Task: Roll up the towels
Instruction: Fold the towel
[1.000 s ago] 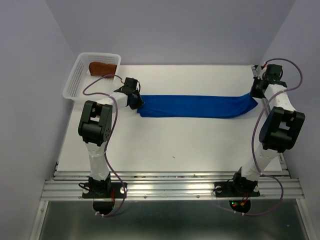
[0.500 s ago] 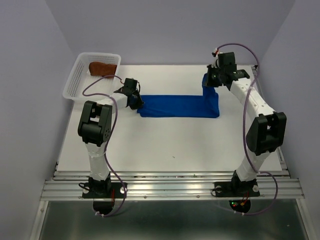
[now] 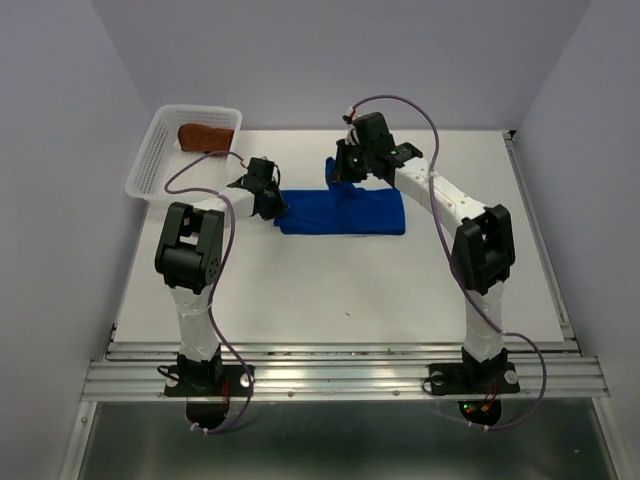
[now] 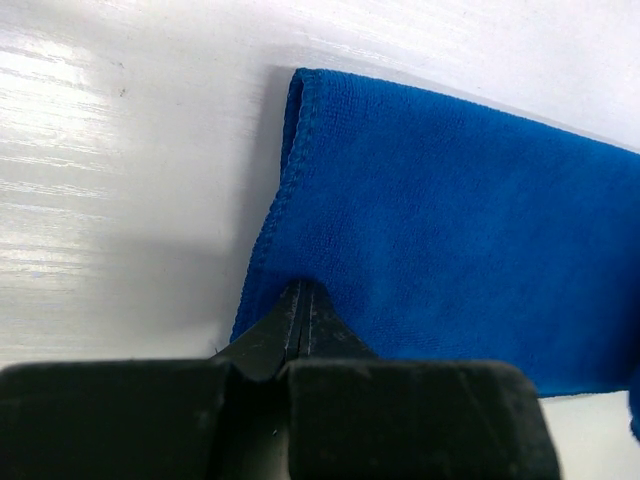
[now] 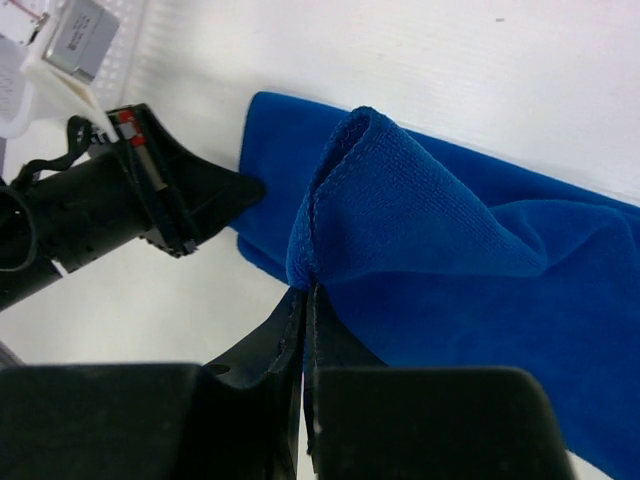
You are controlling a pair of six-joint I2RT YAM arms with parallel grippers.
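White tabletop (image 3: 350, 300) is carrying the blue towel (image 3: 350, 213) near its far side, doubled over. Seen from the left wrist, the left gripper (image 4: 303, 292) is pinching one end, jaws closed. Seen from the right wrist, the right gripper (image 5: 308, 292) is clamping the lifted end; laying it down square, edges matched, looks wise.
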